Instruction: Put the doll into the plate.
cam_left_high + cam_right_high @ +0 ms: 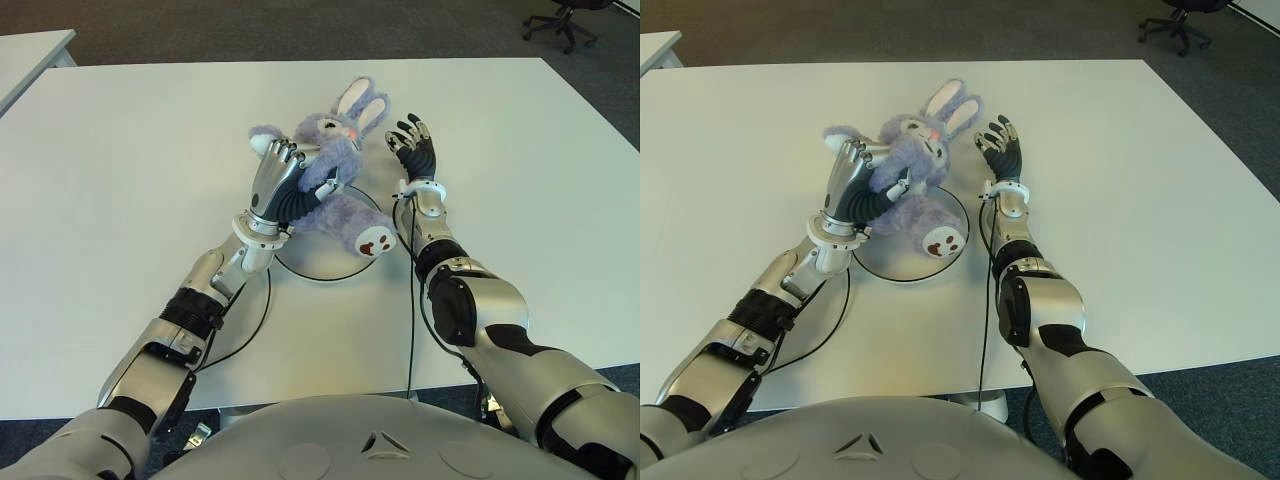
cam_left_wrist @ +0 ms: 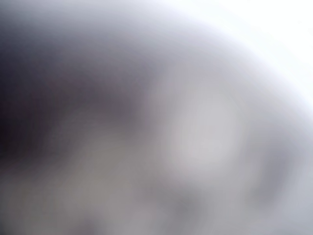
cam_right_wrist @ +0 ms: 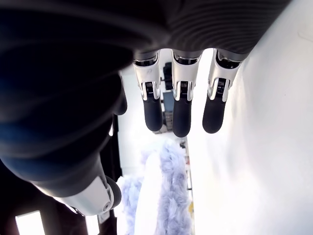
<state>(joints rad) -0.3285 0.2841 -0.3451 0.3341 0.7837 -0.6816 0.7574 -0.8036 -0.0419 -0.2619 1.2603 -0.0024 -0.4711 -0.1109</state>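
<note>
While the left hand [image 1: 283, 180] is clutching the purple bunny doll [image 1: 335, 165] over the white plate's [image 1: 330, 272] far rim, the right hand [image 1: 415, 150] is hovering just beside its ears, fingers spread, on the white table [image 1: 140, 150].

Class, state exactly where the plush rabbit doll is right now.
The doll is gripped by the left hand at table centre, its lower body over the plate, left of the open right hand.

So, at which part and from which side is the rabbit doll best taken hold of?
Probably the torso, from the robot's left. The doll lies across the plate, its soft body facing that side, and the left hand is already closed around it there. The ears look too thin. The right hand, open, shows beside the head.
</note>
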